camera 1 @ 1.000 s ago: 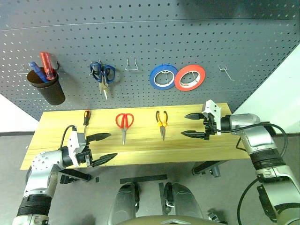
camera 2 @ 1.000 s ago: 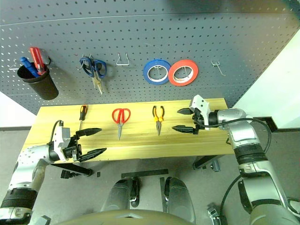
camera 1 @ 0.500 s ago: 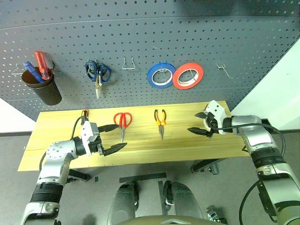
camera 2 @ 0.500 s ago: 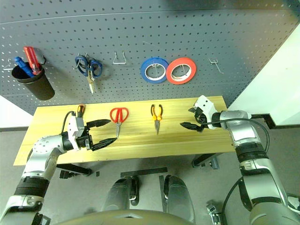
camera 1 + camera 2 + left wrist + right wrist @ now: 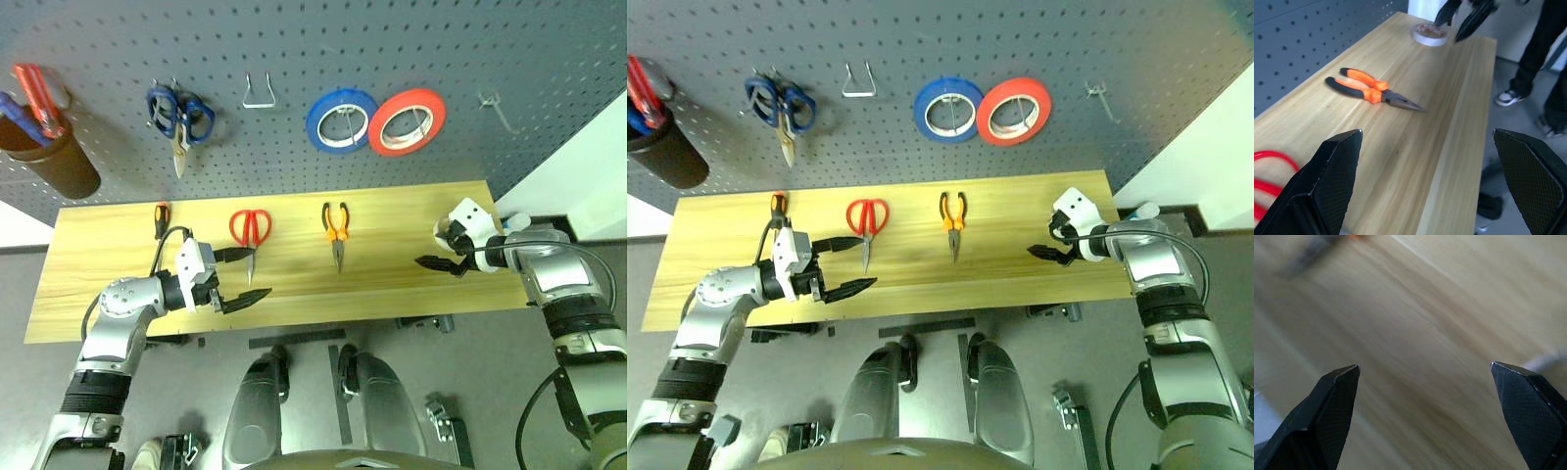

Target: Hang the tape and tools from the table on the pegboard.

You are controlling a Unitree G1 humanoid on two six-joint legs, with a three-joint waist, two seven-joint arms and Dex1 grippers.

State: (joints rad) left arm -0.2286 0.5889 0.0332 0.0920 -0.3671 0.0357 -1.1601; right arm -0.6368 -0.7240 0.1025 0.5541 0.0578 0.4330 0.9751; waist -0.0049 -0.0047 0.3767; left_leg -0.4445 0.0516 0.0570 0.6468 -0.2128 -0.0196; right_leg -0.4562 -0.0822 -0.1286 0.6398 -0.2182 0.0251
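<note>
On the table (image 5: 392,284) lie a black-and-orange screwdriver (image 5: 162,217), red-handled scissors (image 5: 250,230) and orange-handled pliers (image 5: 336,230). My left gripper (image 5: 261,272) hovers open just in front of the red scissors, nothing between its fingers. In the left wrist view the white tape (image 5: 1430,35) lies flat at the table's far right end, with my right gripper (image 5: 1447,30) open just above it. In the head view that right gripper (image 5: 428,247) tips down over the table's right end and covers the tape. The pegboard (image 5: 294,39) rises behind the table.
On the pegboard hang blue scissors (image 5: 176,113), a blue roll (image 5: 341,120), a red roll (image 5: 407,122), a dark cup (image 5: 54,162) with pens, and two bare hooks (image 5: 258,93) (image 5: 495,108). A person's legs (image 5: 1528,49) stand beyond the table's right end.
The camera has tilted down. My left gripper moved right and down toward the red scissors. My right gripper moved right and tipped downward over the table's right end. Both stayed open.
</note>
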